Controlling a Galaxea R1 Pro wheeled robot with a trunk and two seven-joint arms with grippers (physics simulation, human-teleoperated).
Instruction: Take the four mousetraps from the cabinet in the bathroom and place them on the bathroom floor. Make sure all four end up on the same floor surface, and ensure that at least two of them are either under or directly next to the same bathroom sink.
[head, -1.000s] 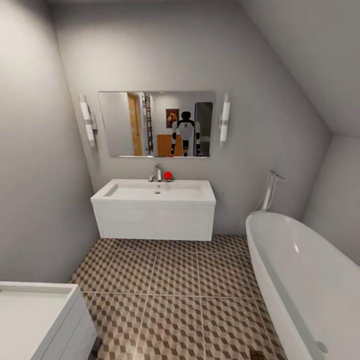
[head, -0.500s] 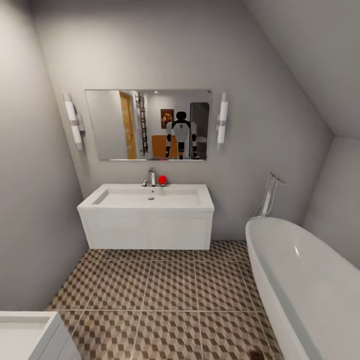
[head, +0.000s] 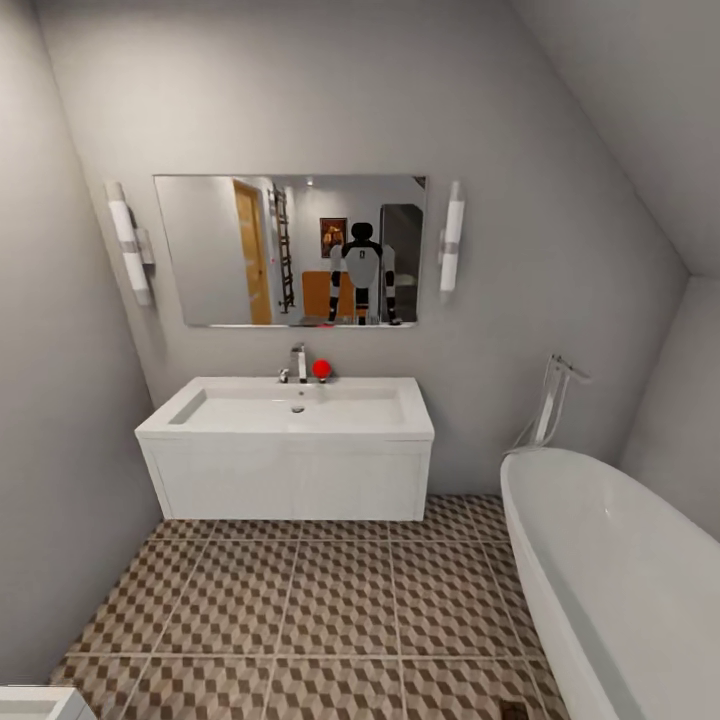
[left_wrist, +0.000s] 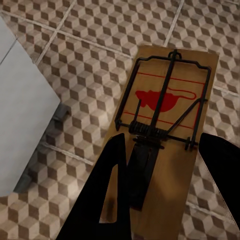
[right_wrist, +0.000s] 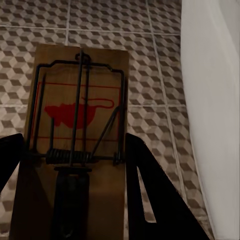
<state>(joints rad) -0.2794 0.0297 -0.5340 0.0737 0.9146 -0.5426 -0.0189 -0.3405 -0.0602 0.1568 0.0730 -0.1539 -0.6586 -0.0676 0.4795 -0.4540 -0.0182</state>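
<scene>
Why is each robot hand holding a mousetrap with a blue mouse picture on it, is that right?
Nearly right. Each hand does hold a mousetrap, but the mouse picture is red, not blue. The left wrist view shows it on the left hand's mousetrap, and the right wrist view on the right hand's mousetrap.

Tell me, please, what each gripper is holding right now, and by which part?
Each holds a mousetrap by the spring end of its board: the left gripper one mousetrap, the right gripper another mousetrap.

ahead of me a wide mirror (head: 290, 250) hangs on the grey wall, a tube light (head: 129, 255) at one side and another tube light (head: 451, 250) at the other. a white bathtub (head: 610, 570) curves along my right.
</scene>
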